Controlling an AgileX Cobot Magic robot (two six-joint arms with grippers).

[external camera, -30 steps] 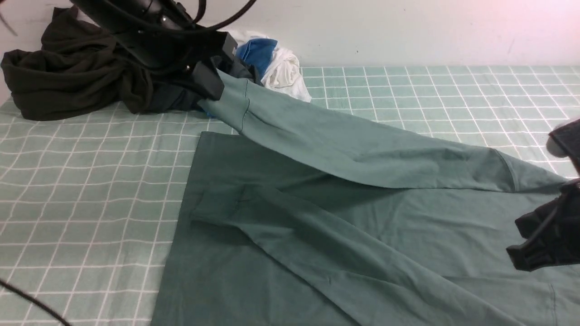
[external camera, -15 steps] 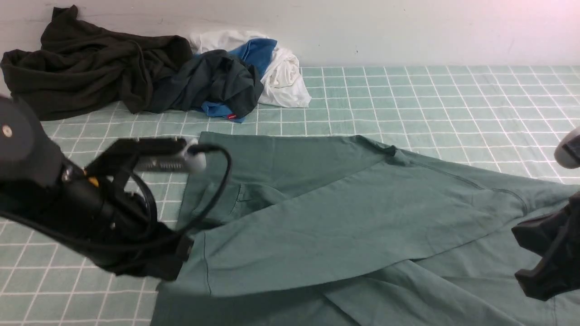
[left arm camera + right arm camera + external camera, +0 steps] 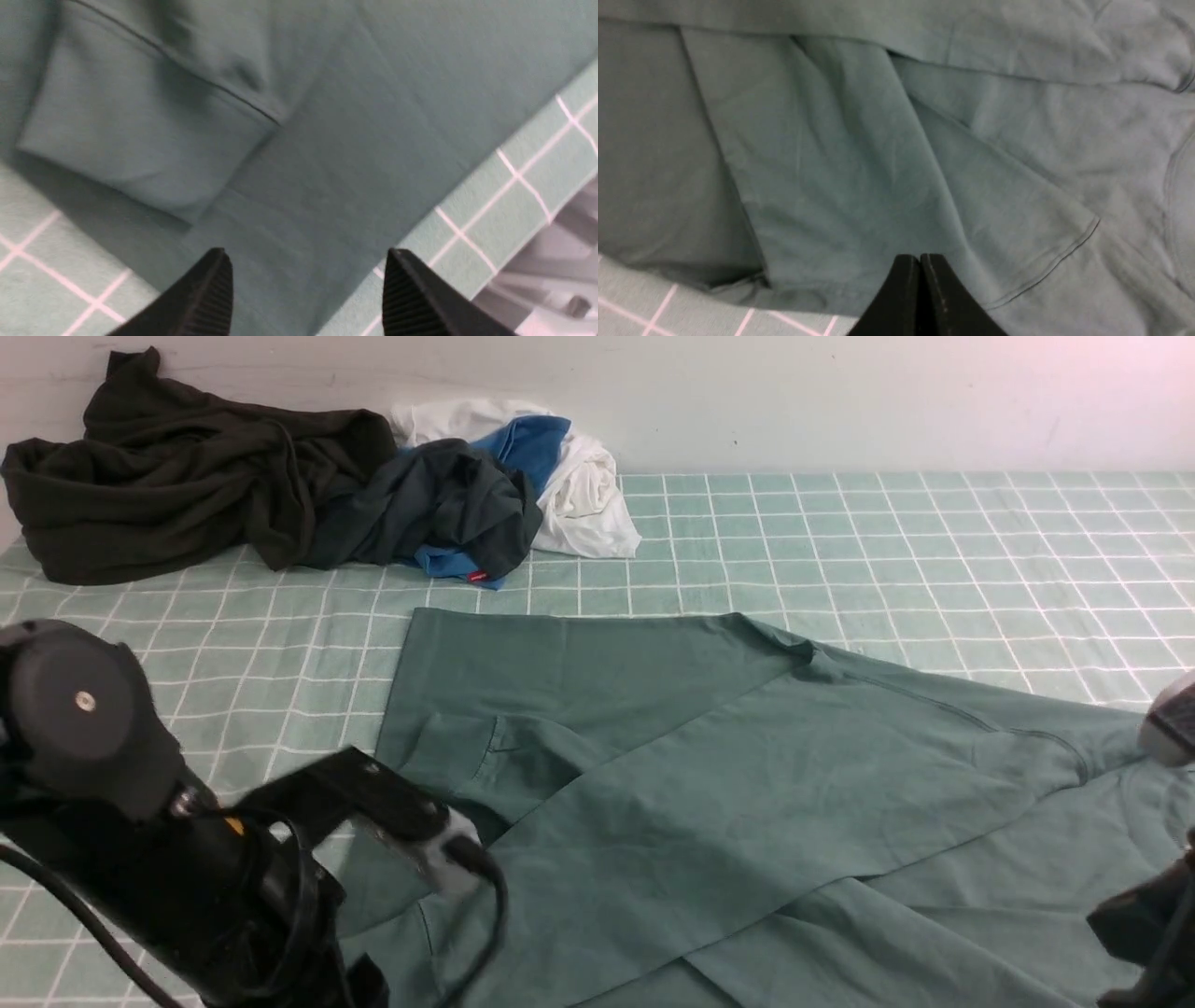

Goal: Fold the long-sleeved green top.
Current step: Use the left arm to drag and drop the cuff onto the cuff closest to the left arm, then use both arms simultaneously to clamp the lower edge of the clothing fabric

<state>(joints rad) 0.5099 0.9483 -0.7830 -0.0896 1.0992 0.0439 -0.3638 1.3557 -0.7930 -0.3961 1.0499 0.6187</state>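
The green long-sleeved top (image 3: 709, 784) lies spread on the checked table cover, with one sleeve folded slantwise across its body. That sleeve's cuff (image 3: 140, 140) rests flat near the top's front left edge. My left gripper (image 3: 306, 261) hovers just above the cuff end, open, with nothing between its fingers. In the front view the left arm (image 3: 140, 859) shows, at the lower left. Over the top's folds on the right, my right gripper (image 3: 920, 261) is shut with no cloth between its tips. Its dark body (image 3: 1144, 924) shows at the front view's lower right.
A dark olive-black garment (image 3: 168, 476) is heaped at the back left against the wall. Beside it lies a charcoal garment (image 3: 448, 504) bunched with blue and white clothes (image 3: 579, 485). The green checked cover (image 3: 934, 541) stretches to the right. The table's front edge (image 3: 518, 252) is close to the left gripper.
My left arm swung from the back left to the front left, carrying the sleeve across the body. It then opened and let the cuff go. The right gripper shifted slightly.
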